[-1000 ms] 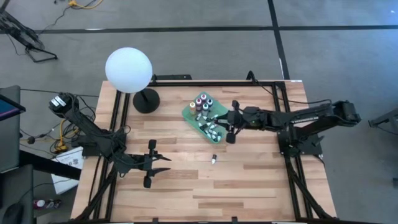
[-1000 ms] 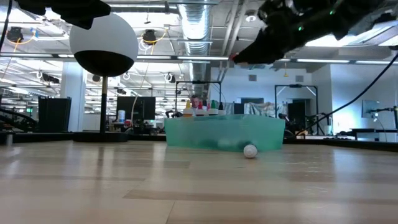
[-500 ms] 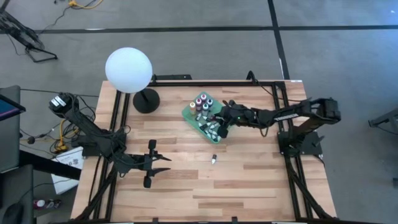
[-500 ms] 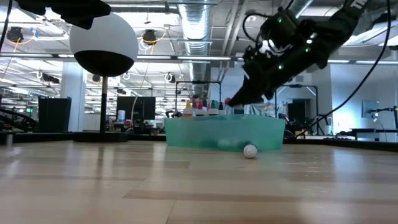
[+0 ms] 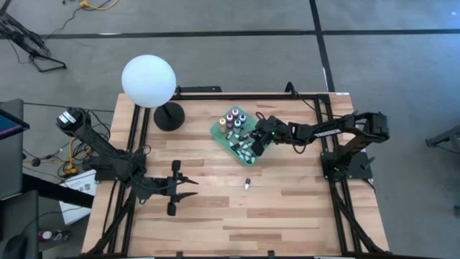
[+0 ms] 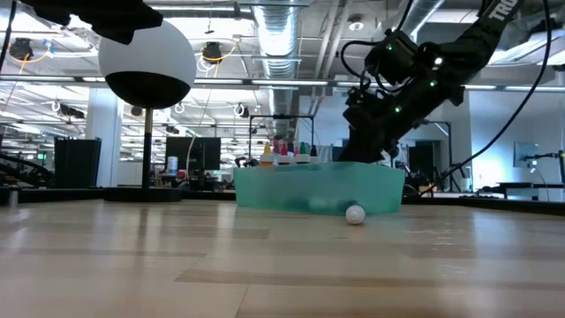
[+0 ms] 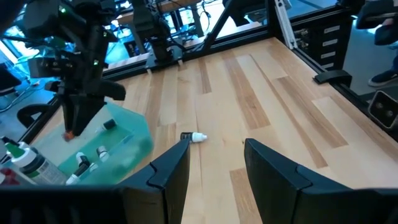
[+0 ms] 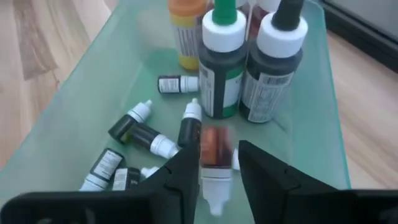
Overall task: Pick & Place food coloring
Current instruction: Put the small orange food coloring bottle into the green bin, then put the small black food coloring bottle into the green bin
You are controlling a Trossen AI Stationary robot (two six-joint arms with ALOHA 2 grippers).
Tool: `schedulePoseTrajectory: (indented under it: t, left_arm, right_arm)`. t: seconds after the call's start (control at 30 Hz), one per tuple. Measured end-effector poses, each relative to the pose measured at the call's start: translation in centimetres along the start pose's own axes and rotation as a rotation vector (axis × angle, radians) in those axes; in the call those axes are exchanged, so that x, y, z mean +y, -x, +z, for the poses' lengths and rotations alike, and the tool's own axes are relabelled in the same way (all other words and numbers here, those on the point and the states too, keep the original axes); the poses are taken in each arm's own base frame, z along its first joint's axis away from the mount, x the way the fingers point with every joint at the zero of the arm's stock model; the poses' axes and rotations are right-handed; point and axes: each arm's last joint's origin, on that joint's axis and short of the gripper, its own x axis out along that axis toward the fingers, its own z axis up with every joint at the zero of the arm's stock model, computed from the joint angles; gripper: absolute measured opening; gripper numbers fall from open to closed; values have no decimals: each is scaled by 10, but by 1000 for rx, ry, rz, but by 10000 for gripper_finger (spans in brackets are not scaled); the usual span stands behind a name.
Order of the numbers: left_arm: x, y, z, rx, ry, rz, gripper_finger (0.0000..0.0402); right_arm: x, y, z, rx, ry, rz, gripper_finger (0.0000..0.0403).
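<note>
Over on the left, the left gripper (image 5: 175, 188) just hangs high above the bare wood with its fingers spread and nothing between them, well away from the action. Moving right, one stray little bottle (image 5: 247, 184) lies on its side on the table just outside the green tray (image 5: 218, 133), which it hasn't made it into yet. The tray already has a cluster of bigger upright bottles (image 8: 224, 59) at one end and several tiny ones (image 8: 140, 134) lying flat on its floor. The right gripper (image 5: 253, 139) is down over the tray, and its wrist view shows a small reddish bottle (image 8: 214, 158) sitting between its fingers (image 8: 186, 171), cap pointing down; the fingers look slightly apart around it, so this reads like the drop-off step, though a firm grip versus letting go is hard to call. Next move probably means lifting clear of the tray wall, then going for the stray one.
</note>
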Motion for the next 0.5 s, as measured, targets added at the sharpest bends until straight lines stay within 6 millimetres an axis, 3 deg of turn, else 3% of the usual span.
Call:
schedulePoseTrajectory:
  t: [0.27,0.5]
  left_arm:
    - [5,-3,0,6,27,26,148]
    - [8,-5,0,2,39,38,148]
  right_arm:
    - [2,0,0,5,32,24,147]
    - [23,17,7,-51,145,148,167]
